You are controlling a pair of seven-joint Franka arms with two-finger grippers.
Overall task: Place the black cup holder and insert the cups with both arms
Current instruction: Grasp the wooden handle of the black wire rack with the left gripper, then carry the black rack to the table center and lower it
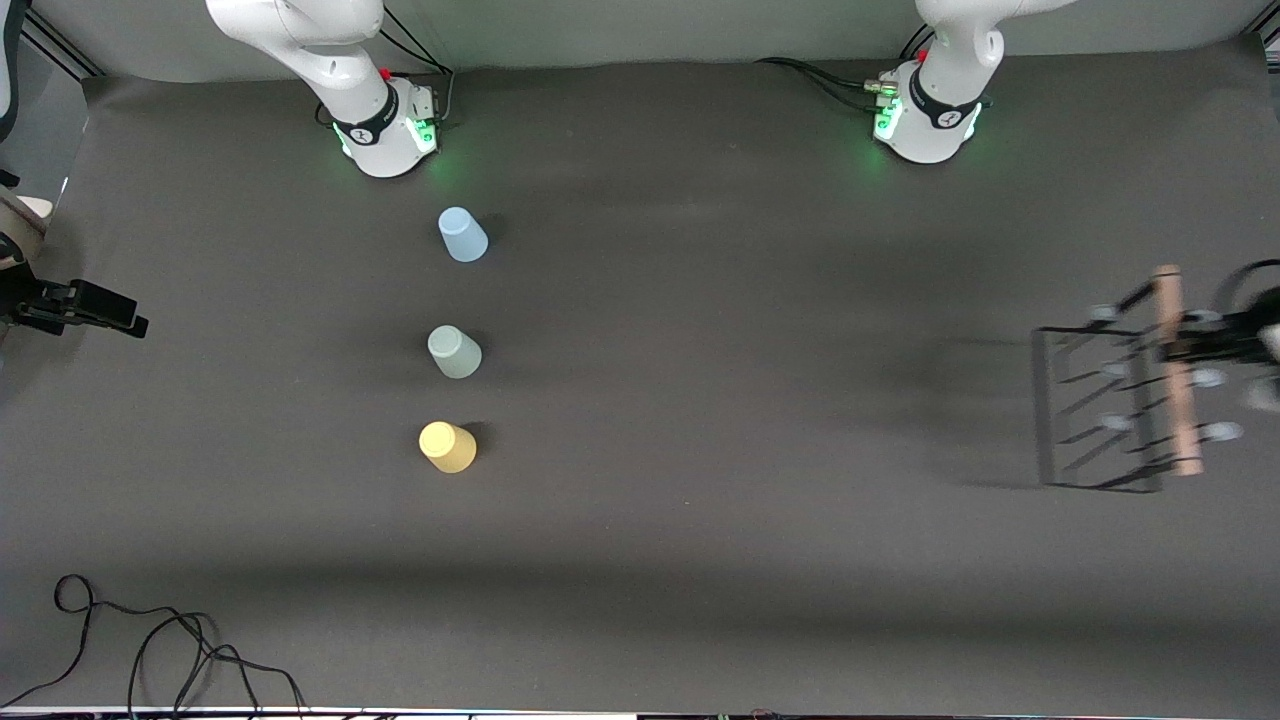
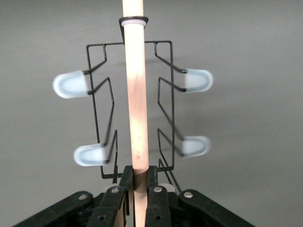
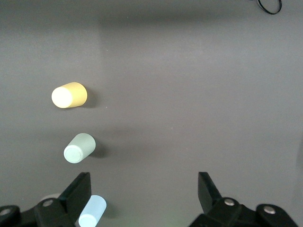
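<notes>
The left claw (image 2: 138, 194) is clamping the wooden rod handle (image 2: 136, 94) of the black cup holder (image 1: 1125, 400), carrying it above the table (image 1: 750, 560) at the left arm's end. The rack may swing and tip at set-down. The right claw (image 3: 144, 194) is waiting wide open, empty, above the 3 upside-down cups (image 1: 455, 352).

Black cup holder (image 1: 1120, 405) aloft; cups (image 1: 455, 352) inverted

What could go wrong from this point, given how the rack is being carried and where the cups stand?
1. The left hand pinches the wooden handle near its middle, and the black cup holder hangs from it; it might swing or slip in the air.
2. It could land tilted, leaving the pegs badly angled.
3. The blue cup, grey-green cup and yellow cup stand in one line; the open right hand might knock a neighbour.
</notes>
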